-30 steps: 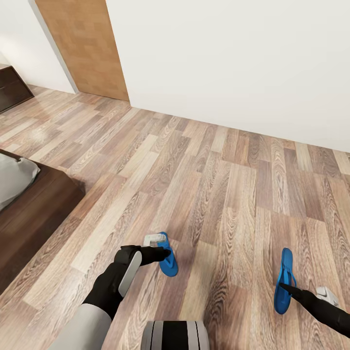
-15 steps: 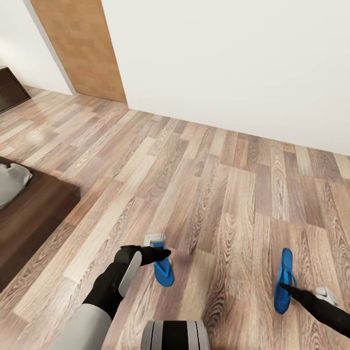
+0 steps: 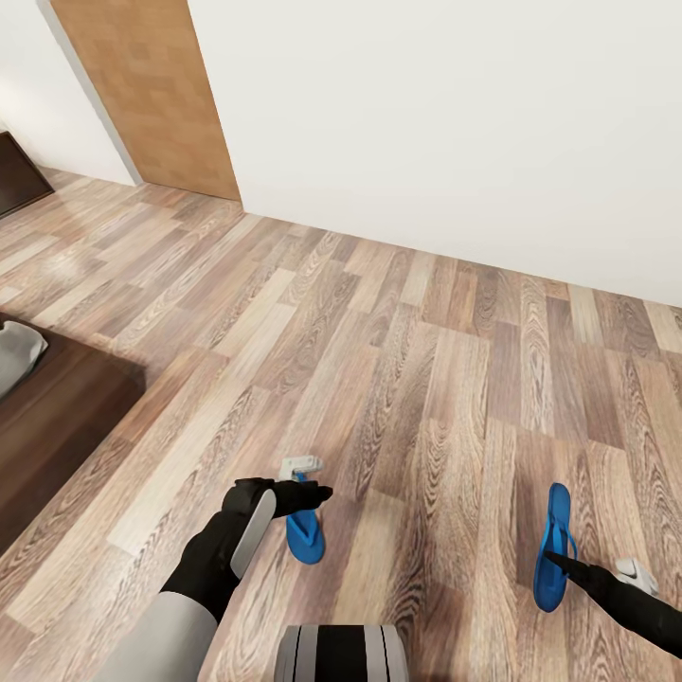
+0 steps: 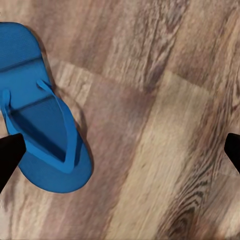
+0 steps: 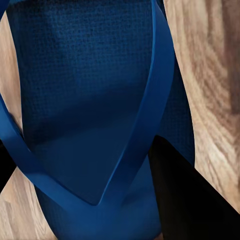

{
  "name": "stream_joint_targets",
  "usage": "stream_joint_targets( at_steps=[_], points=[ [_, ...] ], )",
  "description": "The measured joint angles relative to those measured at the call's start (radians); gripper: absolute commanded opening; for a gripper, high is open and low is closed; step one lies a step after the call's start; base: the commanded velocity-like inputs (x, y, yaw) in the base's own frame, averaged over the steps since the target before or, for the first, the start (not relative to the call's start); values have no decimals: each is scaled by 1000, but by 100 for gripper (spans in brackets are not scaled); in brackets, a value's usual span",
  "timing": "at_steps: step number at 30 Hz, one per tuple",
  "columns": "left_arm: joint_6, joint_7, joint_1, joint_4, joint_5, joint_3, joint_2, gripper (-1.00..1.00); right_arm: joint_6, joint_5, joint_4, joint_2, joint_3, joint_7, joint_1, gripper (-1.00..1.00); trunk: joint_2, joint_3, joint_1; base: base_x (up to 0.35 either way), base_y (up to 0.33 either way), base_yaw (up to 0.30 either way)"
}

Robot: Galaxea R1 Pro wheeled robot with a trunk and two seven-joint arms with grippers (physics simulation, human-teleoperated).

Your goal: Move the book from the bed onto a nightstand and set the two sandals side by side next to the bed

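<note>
Right tool (image 3: 559, 561) grips one light, floppy sandal (image 3: 552, 540) by its strap at five o'clock; left tool (image 3: 317, 493) gapes empty.

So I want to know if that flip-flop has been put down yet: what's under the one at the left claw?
Bare wood-plank floor lies around the left flip-flop, which looks flat on it, beside the open left claw. The planks directly beneath its sole are covered.
</note>
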Motion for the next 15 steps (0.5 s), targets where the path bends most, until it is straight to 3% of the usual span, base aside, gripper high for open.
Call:
stream_joint_targets(
  at_steps=[7,15],
  points=[
    [6,3,0,4,-2,6,30,100,4,-1,-1,0,0,1,0,-100,0,0,0,0,0,0],
    [6,3,0,5,-2,1,35,100,9,-2,-4,-2,-3,3,0,-100,0,0,0,0,0,0]
  ],
)
